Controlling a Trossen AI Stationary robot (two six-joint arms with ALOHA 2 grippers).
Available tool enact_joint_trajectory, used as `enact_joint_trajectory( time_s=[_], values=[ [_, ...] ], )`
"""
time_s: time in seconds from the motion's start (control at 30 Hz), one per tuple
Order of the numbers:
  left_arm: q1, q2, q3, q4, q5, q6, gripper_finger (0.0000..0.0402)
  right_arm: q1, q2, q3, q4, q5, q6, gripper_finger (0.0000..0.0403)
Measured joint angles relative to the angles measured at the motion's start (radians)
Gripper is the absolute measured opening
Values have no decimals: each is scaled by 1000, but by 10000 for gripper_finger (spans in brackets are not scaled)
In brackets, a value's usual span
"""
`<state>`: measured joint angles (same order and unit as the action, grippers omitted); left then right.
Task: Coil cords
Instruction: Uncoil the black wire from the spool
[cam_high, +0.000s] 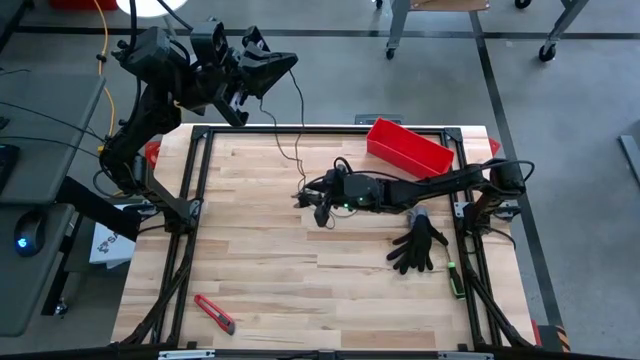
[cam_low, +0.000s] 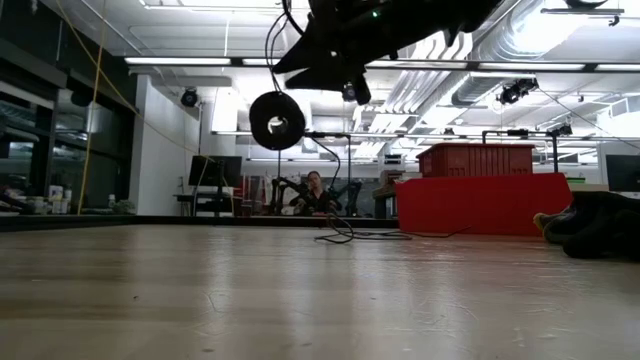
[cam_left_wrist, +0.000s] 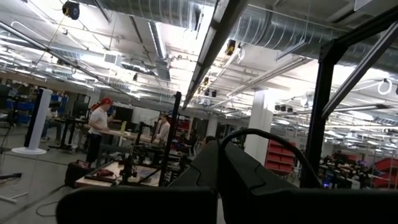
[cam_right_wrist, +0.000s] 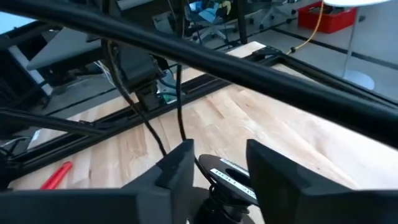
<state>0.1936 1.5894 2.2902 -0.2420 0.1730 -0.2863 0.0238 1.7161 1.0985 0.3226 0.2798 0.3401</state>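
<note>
A thin dark cord (cam_high: 301, 120) runs from my raised left gripper (cam_high: 285, 62), which is shut on it above the table's far left, down toward the table's middle. A small round black spool (cam_low: 277, 120) hangs clear of the wood there, flat face toward the near edge. Another stretch of cord (cam_low: 338, 190) drops to loose loops on the table. My right gripper (cam_high: 308, 200) reaches in from the right, fingers apart. The spool (cam_right_wrist: 227, 180) shows between and just below them, and the cord (cam_right_wrist: 149, 130) rises past one fingertip. My left gripper is shut on the cord; a loop of it (cam_left_wrist: 264, 132) arches up beside the closed fingers (cam_left_wrist: 217, 168). The pinch point itself is hidden by the fingers. From there the cord hangs down toward the spool. My right gripper: I cannot tell whether its fingers touch the spool or the cord.
A red bin (cam_high: 408, 145) stands at the far right and a black glove (cam_high: 418, 245) lies under the right arm. Near the front left lies a red-handled tool (cam_high: 215, 313), and a green item (cam_high: 455, 280) is by the right edge. A black frame (cam_high: 300, 128) rims the table.
</note>
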Motion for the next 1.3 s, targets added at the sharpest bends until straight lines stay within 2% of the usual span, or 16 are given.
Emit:
enact_joint_trajectory(
  time_s=[0.17,0.6,0.7,0.83,0.93,1.17,1.3],
  values=[
    [0,0,0,0,0,0,0,3,0,0,15,-43,0,166],
    [0,0,0,-1,0,0,0,3,0,0,34,-83,-46,164],
    [0,0,0,-1,0,0,0,3,0,0,33,-64,-52,127],
    [0,0,0,-6,0,4,0,3,-7,0,22,-67,-1,20],
    [12,-19,0,-75,-2,66,0,9,-37,0,-18,-73,45,8],
    [43,-108,2,-372,-198,168,5,17,-152,0,-183,-76,37,2],
    [43,-136,0,-654,-409,218,26,16,-223,0,-309,-84,36,1]
  ],
)
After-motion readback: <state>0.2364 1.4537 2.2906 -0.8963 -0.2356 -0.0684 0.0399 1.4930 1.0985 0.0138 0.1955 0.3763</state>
